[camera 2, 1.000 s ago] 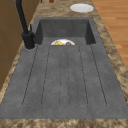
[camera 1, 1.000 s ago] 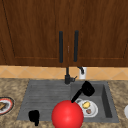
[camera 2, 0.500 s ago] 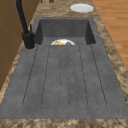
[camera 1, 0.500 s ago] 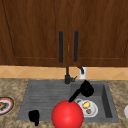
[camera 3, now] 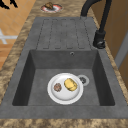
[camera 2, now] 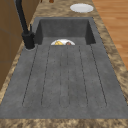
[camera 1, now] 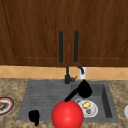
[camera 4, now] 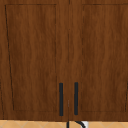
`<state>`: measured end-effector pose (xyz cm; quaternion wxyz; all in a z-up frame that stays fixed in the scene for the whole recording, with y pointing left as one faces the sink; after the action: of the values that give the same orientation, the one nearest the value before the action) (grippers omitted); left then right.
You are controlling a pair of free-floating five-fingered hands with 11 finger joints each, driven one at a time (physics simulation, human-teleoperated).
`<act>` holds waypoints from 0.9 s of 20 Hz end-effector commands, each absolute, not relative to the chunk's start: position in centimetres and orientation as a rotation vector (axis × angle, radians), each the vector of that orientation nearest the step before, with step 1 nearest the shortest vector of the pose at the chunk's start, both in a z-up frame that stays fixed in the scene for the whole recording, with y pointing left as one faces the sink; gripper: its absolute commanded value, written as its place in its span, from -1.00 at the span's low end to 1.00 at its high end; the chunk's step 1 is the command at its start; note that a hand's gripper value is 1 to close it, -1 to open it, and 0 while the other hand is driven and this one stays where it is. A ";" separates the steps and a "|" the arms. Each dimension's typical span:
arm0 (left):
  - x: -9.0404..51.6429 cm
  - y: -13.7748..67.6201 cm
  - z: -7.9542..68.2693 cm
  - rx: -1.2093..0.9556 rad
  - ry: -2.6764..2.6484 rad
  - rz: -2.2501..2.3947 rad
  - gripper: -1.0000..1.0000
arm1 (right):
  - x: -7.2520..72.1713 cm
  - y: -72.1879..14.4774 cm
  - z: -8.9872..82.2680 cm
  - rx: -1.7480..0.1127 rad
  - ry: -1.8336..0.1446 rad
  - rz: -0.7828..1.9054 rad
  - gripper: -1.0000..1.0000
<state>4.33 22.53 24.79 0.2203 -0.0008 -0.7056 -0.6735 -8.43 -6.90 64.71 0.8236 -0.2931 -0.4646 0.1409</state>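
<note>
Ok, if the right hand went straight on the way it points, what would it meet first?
Probably the red ball: in the front view the right hand tapers down-left toward its top. Depth is unclear, so it could pass behind it.

No text, label, brand, number or sign can be read anywhere.
</note>
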 end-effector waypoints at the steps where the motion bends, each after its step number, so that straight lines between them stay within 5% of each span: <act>1: 4.3 22.5 24.8 -0.002 -1.951 -1.862 0.00 | -9.5 -6.5 65.6 -0.568 -1.013 0.167 -1.00; 18: 4.3 22.5 24.8 -0.002 -1.951 -1.862 0.00 | -11.0 -5.0 67.7 -0.464 -1.068 -0.037 -1.00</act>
<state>4.33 22.53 24.79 0.2203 -0.0008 -0.7056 -0.6735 -11.02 -5.24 67.27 0.8378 -0.2438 -0.4867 0.0422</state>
